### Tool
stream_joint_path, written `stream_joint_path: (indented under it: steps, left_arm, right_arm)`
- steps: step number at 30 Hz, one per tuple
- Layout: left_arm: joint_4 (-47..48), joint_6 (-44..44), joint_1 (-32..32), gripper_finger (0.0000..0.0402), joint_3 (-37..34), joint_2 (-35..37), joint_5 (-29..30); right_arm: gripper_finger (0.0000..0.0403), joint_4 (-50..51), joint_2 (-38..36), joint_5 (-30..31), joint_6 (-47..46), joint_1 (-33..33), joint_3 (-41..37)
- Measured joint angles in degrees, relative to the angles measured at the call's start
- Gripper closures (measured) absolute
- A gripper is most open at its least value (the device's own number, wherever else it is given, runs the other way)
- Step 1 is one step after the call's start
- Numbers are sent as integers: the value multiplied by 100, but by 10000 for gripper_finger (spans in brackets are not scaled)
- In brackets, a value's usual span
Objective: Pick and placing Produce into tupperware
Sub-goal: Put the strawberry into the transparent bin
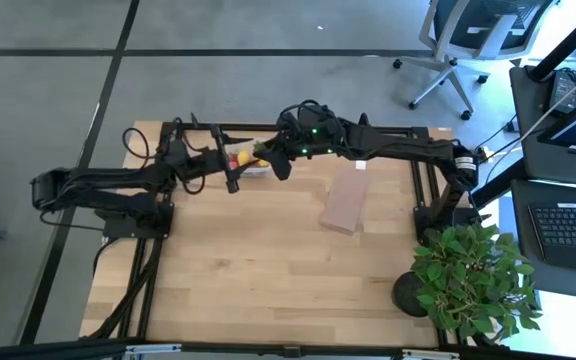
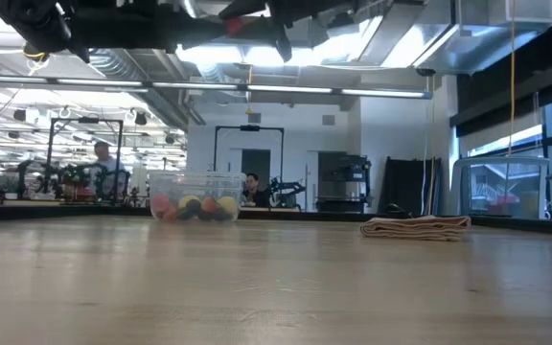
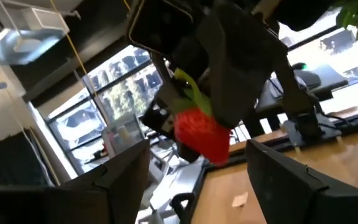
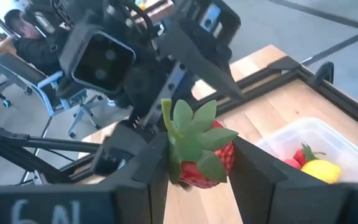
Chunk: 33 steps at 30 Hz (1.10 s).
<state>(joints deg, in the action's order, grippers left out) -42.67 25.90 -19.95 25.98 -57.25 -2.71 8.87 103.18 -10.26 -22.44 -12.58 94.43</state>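
Note:
The clear tupperware [image 1: 252,168] stands on the far part of the table and holds several produce pieces: red, yellow and dark [image 2: 195,205]. My right gripper [image 4: 197,167] hangs above it, shut on a red strawberry [image 4: 211,163] with green leaves. In the right wrist view the tub [image 4: 308,144] shows below with a strawberry and a lemon inside. My left gripper [image 3: 197,186] is open, lifted off the table just left of the tub [image 1: 226,162], and faces the right gripper and its strawberry [image 3: 201,132]. My right gripper pinches the strawberry by its red body [image 4: 222,158] between its two fingers [image 4: 146,177]. The leafy top [image 4: 191,127] sticks out past the fingers. The fruit is lifted clear, above the tub.
A folded tan-pink cloth [image 1: 346,200] lies right of the tub, and a potted plant [image 1: 465,278] stands at the near right corner. Bare wood spreads across the near half of the table [image 1: 268,270]. People sit in the room beyond [image 2: 102,158].

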Motion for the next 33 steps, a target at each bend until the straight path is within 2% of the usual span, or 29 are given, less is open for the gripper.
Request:
stream_joint_path:
  steps: [4, 9, 15, 27, 33]
  left_arm:
    - [-275, 16, 53, 147, 2, -62, 40]
    - [-296, 201, 55, 147, 0, -70, 28]
    - [-287, 213, 57, 147, 0, -94, -267]
    - [-306, 447, 55, 148, 6, -136, -273]
    - [-300, 442, 65, 175, 6, -138, -264]
  right_arm:
    - [264, -30, 51, 0, 4, 16, 0]
    - [264, -108, 88, -4, -23, 20, 0]
    - [264, -310, 151, -59, -111, 18, 1]
    - [264, -628, 297, -249, -165, 110, -2]
    - [264, -629, 293, -302, -196, 112, -2]
